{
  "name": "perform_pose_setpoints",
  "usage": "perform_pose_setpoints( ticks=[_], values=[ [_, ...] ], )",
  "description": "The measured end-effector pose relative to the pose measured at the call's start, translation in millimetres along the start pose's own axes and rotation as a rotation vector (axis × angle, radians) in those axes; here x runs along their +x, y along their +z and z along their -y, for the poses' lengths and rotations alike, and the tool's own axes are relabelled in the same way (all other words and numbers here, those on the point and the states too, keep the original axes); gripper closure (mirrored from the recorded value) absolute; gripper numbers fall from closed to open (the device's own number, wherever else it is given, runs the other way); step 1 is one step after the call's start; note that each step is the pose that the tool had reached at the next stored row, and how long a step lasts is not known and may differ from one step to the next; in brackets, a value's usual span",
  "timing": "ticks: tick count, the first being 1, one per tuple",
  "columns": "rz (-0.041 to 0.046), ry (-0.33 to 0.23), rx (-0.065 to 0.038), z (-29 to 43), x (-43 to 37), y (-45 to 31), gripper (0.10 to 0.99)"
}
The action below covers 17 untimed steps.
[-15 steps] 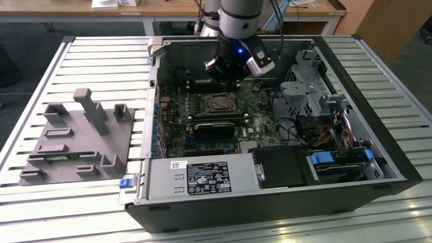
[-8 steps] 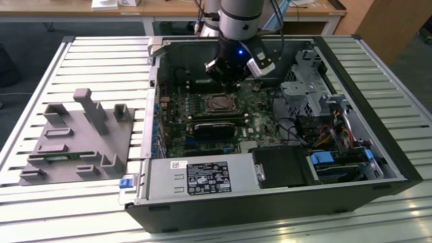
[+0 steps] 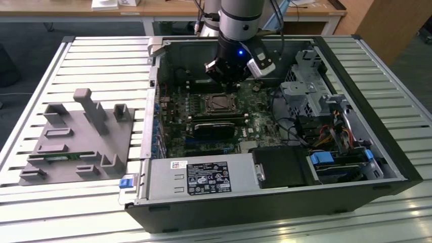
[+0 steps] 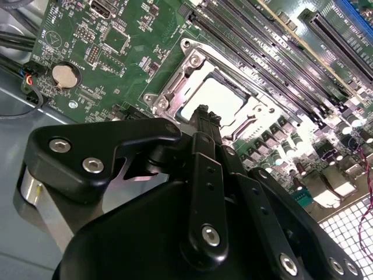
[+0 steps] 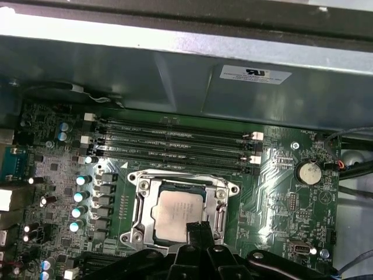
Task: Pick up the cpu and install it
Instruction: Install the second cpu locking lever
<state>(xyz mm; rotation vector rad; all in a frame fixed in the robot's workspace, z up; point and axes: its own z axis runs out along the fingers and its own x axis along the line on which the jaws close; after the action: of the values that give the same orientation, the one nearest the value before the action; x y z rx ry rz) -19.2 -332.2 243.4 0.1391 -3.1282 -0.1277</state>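
Observation:
The cpu (image 5: 176, 214), a small square chip with a silver top, lies flat in the metal socket frame (image 5: 140, 201) on the green motherboard (image 5: 280, 192). In the second wrist view the cpu (image 4: 220, 98) shows pale inside the same frame. My gripper (image 5: 197, 226) hovers just over the socket's edge, fingers shut together with nothing between them. Its tip (image 4: 202, 111) stands a little above the chip, apart from it. In the exterior view the gripper (image 3: 225, 83) hangs inside the open computer case, right above the socket (image 3: 219, 104).
The case walls (image 3: 157, 76) ring the motherboard. Long memory slots (image 5: 175, 143) run beside the socket. A black block (image 3: 216, 127) sits in front of the socket, with the power supply (image 3: 199, 177) and drive cages (image 3: 337, 152) nearer. A grey fixture (image 3: 74, 144) stands at the exterior view's left.

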Motion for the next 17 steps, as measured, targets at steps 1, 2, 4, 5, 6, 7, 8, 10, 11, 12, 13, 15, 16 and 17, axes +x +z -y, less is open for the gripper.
perform_pose_setpoints(
  ticks=[1, 2, 4, 5, 6, 7, 8, 10, 11, 12, 13, 15, 16, 17],
  values=[
    [0.0, 0.0, 0.0, 0.2, 0.0, 0.0, 0.98],
    [-0.0001, 0.0, 0.0, 0.3, 0.0, -0.1, 0.98],
    [-0.0001, 0.0, 0.0, 0.6, 0.1, -0.1, 0.98],
    [-0.0001, 0.0, 0.0, 0.8, 0.1, -0.1, 0.98],
    [0.0, 0.0, 0.0, 0.8, 0.1, -0.1, 0.98],
    [-0.0001, 0.0, 0.0, 0.8, 0.1, -0.1, 0.98],
    [-0.0001, 0.0, 0.0, 0.9, 0.1, -0.3, 0.98],
    [-0.0004, 0.0, 0.0, 0.9, 0.1, -1.5, 0.98],
    [-0.0013, 0.0, 0.0, 0.9, 0.0, -2.2, 0.98],
    [-0.0019, 0.0, 0.0, 1.0, 0.0, -2.5, 0.98],
    [-0.002, 0.0, 0.0, 1.8, 0.1, -2.6, 0.98],
    [-0.0021, 0.0, 0.0, 4.7, 0.3, -2.9, 0.98],
    [-0.0022, 0.0, 0.0, 6.7, 0.5, -3.1, 0.98],
    [-0.0022, 0.0, 0.0, 8.8, 0.7, -3.2, 0.98]
  ],
)
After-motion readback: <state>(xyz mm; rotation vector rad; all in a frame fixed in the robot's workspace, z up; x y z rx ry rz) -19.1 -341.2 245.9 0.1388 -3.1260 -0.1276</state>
